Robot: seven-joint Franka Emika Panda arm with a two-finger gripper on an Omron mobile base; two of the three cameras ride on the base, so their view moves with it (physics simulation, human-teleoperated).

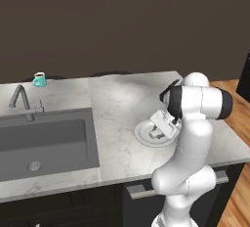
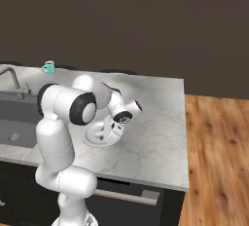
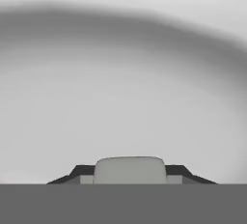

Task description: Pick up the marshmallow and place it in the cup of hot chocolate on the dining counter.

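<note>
The counter [image 1: 117,99] is showing as polished grey-white veined marble, smooth, on matt dark cabinetry [image 1: 73,204]. Set into it, the sink [image 1: 46,140] is looking like matt grey metal, and the faucet [image 1: 19,99] behind the sink is reading as brushed metal. The plate [image 1: 144,135], right of the sink, is appearing as smooth white glazed ceramic. The mug [image 1: 39,79], beyond the sink, is gleaming teal. The floor [image 2: 219,161] is showing as grained wood.

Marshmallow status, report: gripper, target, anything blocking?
Gripper down in the plate, shut on marshmallow. Mug far across counter, beyond sink. Nothing along route.
</note>
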